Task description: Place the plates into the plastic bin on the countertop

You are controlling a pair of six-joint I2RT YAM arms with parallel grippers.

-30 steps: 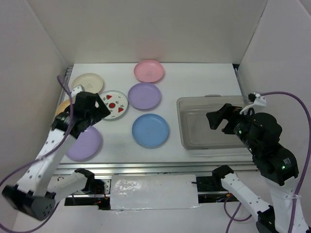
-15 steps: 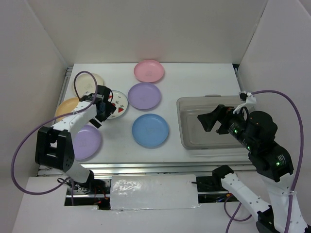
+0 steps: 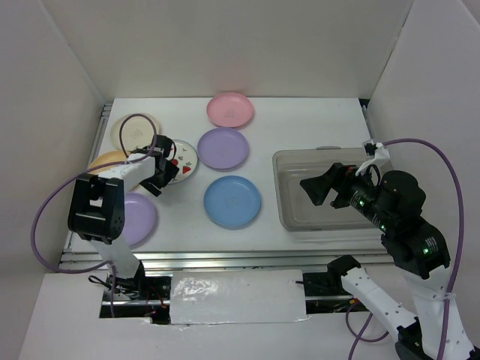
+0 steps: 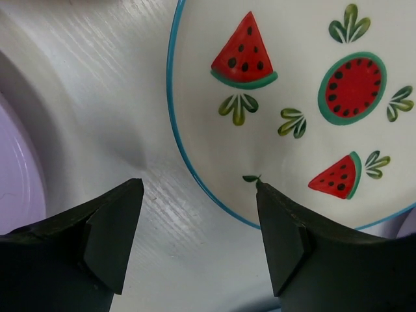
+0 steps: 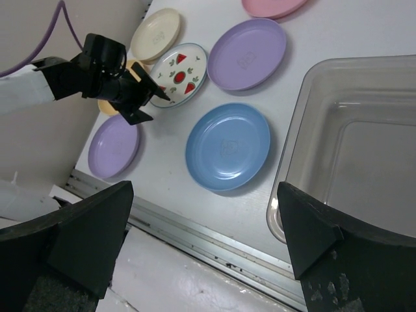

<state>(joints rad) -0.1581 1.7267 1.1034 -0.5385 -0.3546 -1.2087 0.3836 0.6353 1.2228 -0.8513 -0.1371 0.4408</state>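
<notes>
left gripper (image 4: 199, 188): low over the left part of the countertop (image 3: 300, 120), jaws apart, nothing clamped. in my left wrist view the near rim of the watermelon plate (image 4: 305, 110) runs through the gap. one fingertip (image 4: 279, 221) sits at the plate's blue-edged rim and the other is over bare white surface. i cannot tell whether either finger touches anything.

right gripper (image 5: 205, 188): held up in the air at the left end of the plastic bin (image 3: 279, 191), jaws spread wide, holding nothing.

plates: all seven lie flat on the countertop, outside the bin.
- pink plate (image 3: 230, 109) at the far edge, about mid-width
- lavender plate (image 3: 223, 147) just nearer than the pink one
- blue plate (image 3: 232, 201) nearer again, just left of the bin
- watermelon plate just left of that lavender plate
- cream plate (image 3: 135, 129) in the far left corner
- orange-yellow plate (image 3: 105, 160) at the left edge, mostly hidden behind the left arm
- second lavender plate (image 3: 135, 217) near left, partly under the left arm

bin: on the right side of the countertop, long side running left to right.
</notes>
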